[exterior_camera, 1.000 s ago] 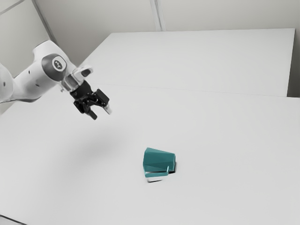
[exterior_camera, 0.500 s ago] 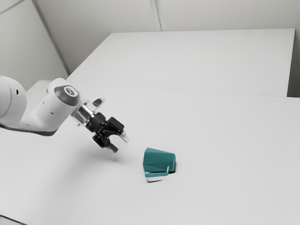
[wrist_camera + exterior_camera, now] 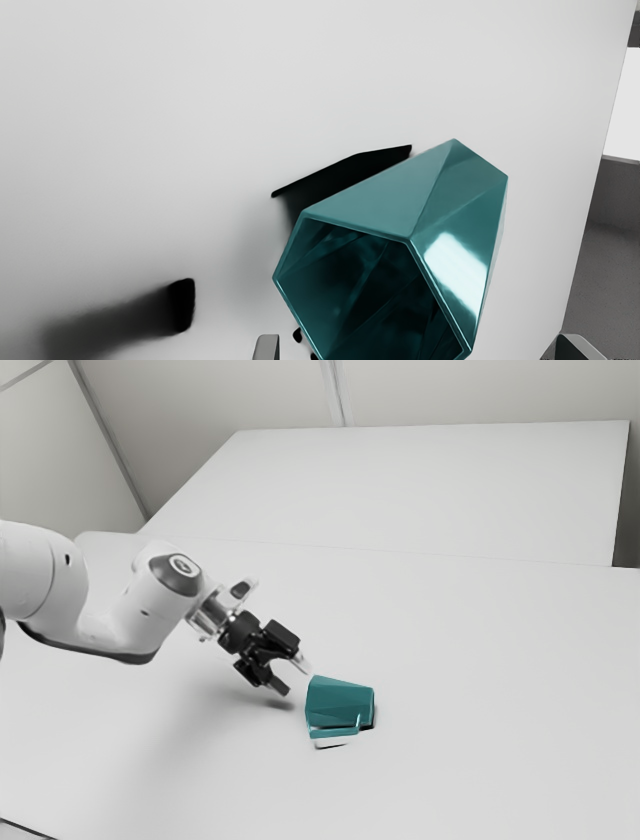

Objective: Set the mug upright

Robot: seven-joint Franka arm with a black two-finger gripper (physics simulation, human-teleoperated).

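The teal faceted mug (image 3: 338,703) lies on its side on the white table, its handle toward the exterior view's bottom. My gripper (image 3: 296,680) is just beside it, on the exterior view's left, with fingers apart and tilted down toward it. From the hand, the mug (image 3: 450,210) shows its open mouth facing my gripper (image 3: 420,347); the mouth's lower part is cut off by the picture's edge. The two fingertips stand wide apart, one on either side of the mug's mouth, gripping nothing. The handle is hidden in the wrist view.
The white table (image 3: 480,660) stretches around the mug, with a second white surface (image 3: 430,490) beyond it. Dark shadows fall on the table beside the mug in the wrist view. A table edge runs past the mug, with grey floor (image 3: 600,270) beyond.
My arm has come down and toward the exterior view's right, bringing the open gripper from well away to close beside the mug. The mug has stayed where it lay.
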